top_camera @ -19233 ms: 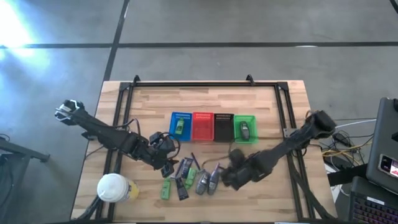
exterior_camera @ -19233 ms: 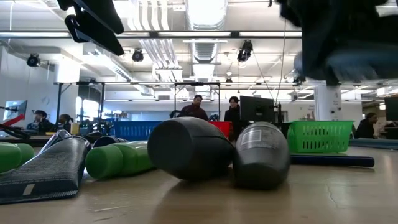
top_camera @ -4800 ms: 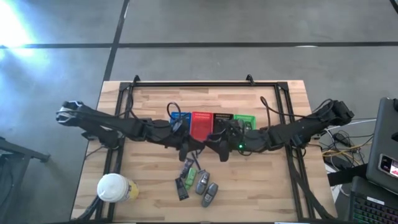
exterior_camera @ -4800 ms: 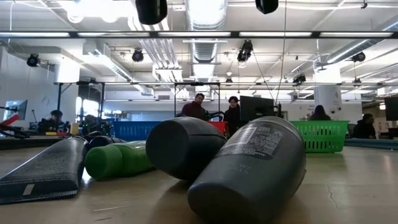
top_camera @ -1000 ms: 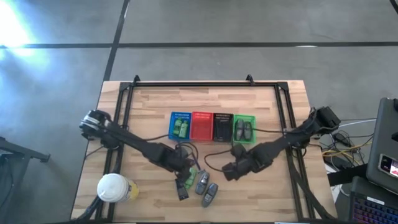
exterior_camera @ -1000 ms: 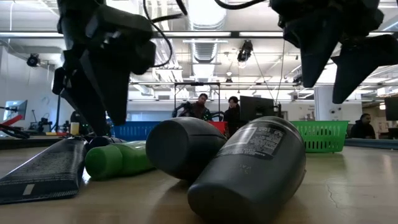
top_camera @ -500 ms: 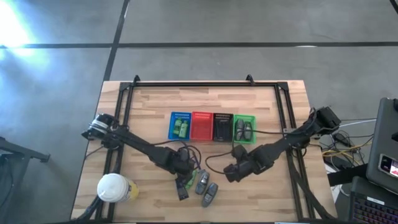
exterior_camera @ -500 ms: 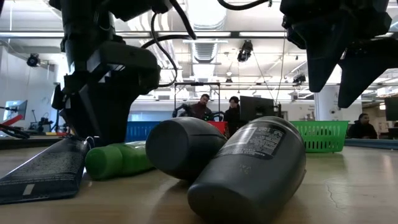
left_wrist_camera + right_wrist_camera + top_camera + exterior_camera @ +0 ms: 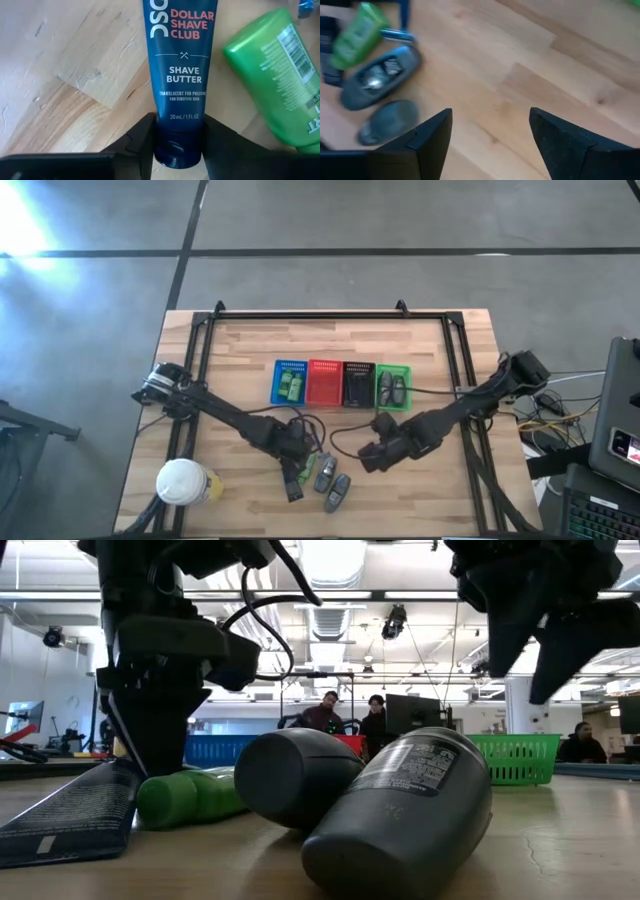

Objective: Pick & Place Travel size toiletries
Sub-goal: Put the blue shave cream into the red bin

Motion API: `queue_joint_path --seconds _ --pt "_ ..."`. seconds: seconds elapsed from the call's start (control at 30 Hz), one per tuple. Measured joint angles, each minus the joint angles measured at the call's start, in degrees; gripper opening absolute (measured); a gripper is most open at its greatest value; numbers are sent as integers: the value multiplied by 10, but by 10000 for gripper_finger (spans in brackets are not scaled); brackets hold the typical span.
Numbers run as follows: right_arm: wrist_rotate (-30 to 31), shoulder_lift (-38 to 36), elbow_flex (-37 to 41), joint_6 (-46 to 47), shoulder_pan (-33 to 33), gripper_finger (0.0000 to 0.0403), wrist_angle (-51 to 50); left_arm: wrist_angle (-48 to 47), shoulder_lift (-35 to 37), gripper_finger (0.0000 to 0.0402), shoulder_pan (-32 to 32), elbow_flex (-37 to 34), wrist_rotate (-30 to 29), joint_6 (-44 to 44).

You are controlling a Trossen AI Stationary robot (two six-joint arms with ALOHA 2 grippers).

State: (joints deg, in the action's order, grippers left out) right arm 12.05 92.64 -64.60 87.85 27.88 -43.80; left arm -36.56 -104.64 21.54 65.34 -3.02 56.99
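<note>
My left gripper (image 9: 294, 457) is down on the table at the near middle, shut on a dark blue shave-butter tube (image 9: 176, 75) that lies flat. A bright green tube (image 9: 272, 75) lies beside it, resting on its side. Two grey oval pieces (image 9: 325, 472) (image 9: 337, 492) lie on the table to the right of these. My right gripper (image 9: 366, 456) hovers open above bare wood, right of the grey ovals (image 9: 380, 77); its fingers hold nothing. In the low view the left gripper (image 9: 160, 755) stands on the dark tube (image 9: 70, 810). My left gripper pinches the dark blue tube at its cap end (image 9: 177, 147) between its two fingers (image 9: 145, 142). The fingers come from above, pointing down, and lie across the tube. The tube lies flat on the table.
A row of small baskets stands at the table's middle: blue (image 9: 277, 383) with green tubes, red (image 9: 326, 383), black (image 9: 359, 383), green (image 9: 407, 386) with grey ovals. A white-lidded cup (image 9: 180, 480) is near the left front corner. Black frame rails run along the table's sides.
My left gripper has moved a little toward the near edge and come down over the dark blue tube's end. Another green tube and another grey oval are now in the baskets. My right gripper has barely shifted.
</note>
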Motion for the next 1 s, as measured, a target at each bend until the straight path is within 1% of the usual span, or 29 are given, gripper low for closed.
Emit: queue_joint_path --seconds 0.1,0.2,0.4,0.53,0.67,0.77,1.0 --pt "0 -13 3 0 -3 247 27 4 13 128 0 -1 -12 -14" --pt "1 -29 9 -13 -15 237 61 -2 47 128 1 -1 -37 -31" --pt "1 -66 33 -62 -57 222 167 1 123 128 6 0 -109 -84" --pt "-3 -91 50 -102 -88 220 259 29 161 129 11 0 -152 -163" --pt "-35 -101 65 -129 -119 227 352 70 178 129 12 1 -173 -236" --pt "-54 -99 67 -134 -137 237 364 73 178 130 12 4 -188 -261" --pt "-65 -92 64 -138 -148 259 370 94 177 130 9 8 -197 -300"
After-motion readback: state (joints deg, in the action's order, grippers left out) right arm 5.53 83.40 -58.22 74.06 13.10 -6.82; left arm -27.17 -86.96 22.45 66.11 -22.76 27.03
